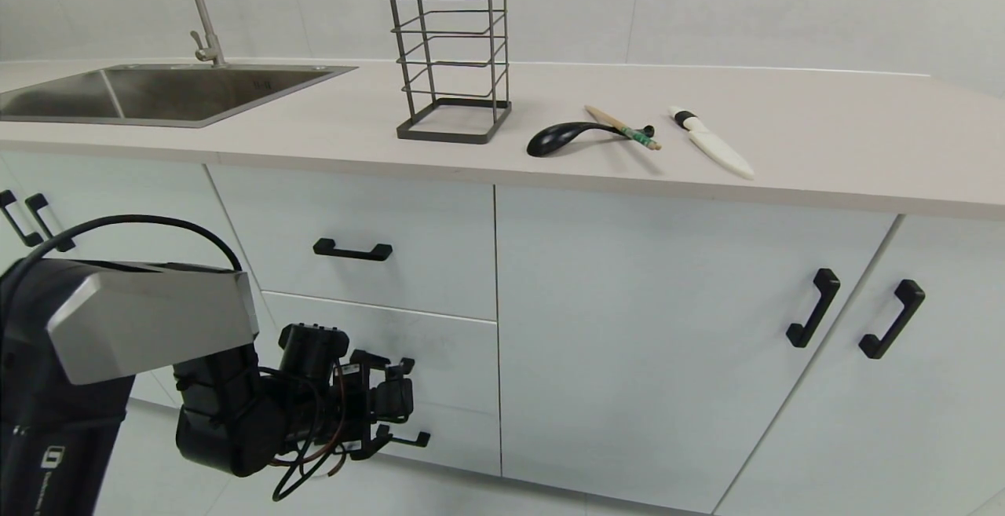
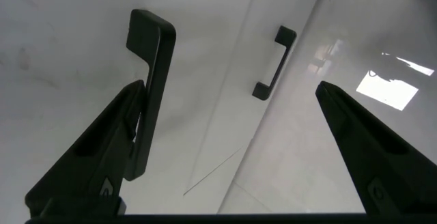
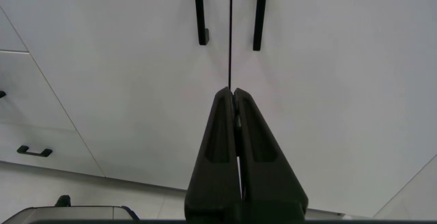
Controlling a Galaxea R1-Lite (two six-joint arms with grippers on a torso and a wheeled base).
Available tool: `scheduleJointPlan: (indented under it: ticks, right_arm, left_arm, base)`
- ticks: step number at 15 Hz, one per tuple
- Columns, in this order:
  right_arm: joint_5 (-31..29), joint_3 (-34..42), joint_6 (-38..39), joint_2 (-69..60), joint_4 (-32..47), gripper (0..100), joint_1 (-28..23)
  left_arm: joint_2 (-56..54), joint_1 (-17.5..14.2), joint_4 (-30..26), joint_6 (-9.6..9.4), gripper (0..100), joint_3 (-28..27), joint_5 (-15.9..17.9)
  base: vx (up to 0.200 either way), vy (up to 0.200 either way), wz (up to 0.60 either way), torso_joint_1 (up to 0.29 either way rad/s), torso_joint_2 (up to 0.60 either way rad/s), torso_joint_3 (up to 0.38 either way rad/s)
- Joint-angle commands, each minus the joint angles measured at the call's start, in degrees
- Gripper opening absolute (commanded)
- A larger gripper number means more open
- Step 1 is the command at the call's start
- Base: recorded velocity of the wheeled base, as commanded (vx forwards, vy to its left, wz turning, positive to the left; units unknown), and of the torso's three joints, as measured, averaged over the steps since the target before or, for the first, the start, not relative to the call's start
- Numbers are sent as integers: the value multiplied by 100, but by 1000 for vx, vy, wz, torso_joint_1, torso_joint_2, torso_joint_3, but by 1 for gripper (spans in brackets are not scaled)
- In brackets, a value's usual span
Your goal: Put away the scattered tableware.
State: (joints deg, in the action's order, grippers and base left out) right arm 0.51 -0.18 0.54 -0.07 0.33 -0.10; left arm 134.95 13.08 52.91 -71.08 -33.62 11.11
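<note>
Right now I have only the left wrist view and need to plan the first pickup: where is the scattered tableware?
Observer: On the pale countertop, right of the dark wire rack, lie a black spoon, wooden chopsticks and a white knife. The spoon's handle crosses the chopsticks.
Operator: Which handle am I at?
Observer: The left gripper is low at the cabinet front, at the black handle of the middle drawer, well below the counter.
Operator: And the other arm?
Observer: The right gripper is shut and holds nothing. It faces two vertical black door handles.
</note>
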Motion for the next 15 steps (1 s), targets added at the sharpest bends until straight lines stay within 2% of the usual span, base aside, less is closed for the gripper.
scheduleJointPlan:
  ticks: [1,6,8,11,12,13,15]
  right_arm:
    - [2,1,-1,7,2,0,1]
    - [2,1,-1,7,2,0,1]
    - [2,1,-1,7,2,0,1]
    - [2,1,-1,7,2,0,1]
    - [2,1,-1,7,2,0,1]
    - [2,1,-1,7,2,0,1]
    - [2,1,-1,7,2,0,1]
  left_arm:
    - [-83,-34,-8,-2,100,119,-3]
    - [-188,-34,18,7,100,145,-3]
    - [-364,-16,35,33,100,365,6]
    - [-1349,-16,-8,156,100,848,67]
    - [-1823,-7,-70,226,100,1200,129]
    - [-2359,-7,-61,288,100,1886,129]
    - [-2394,-7,27,332,100,1991,155]
  base:
    - [0,0,0,0,0,0]
    - [0,0,0,0,0,0]
    - [0,0,0,0,0,0]
    - [0,0,0,0,0,0]
    - [0,0,0,0,0,0]
    - [0,0,0,0,0,0]
    - [0,0,0,0,0,0]
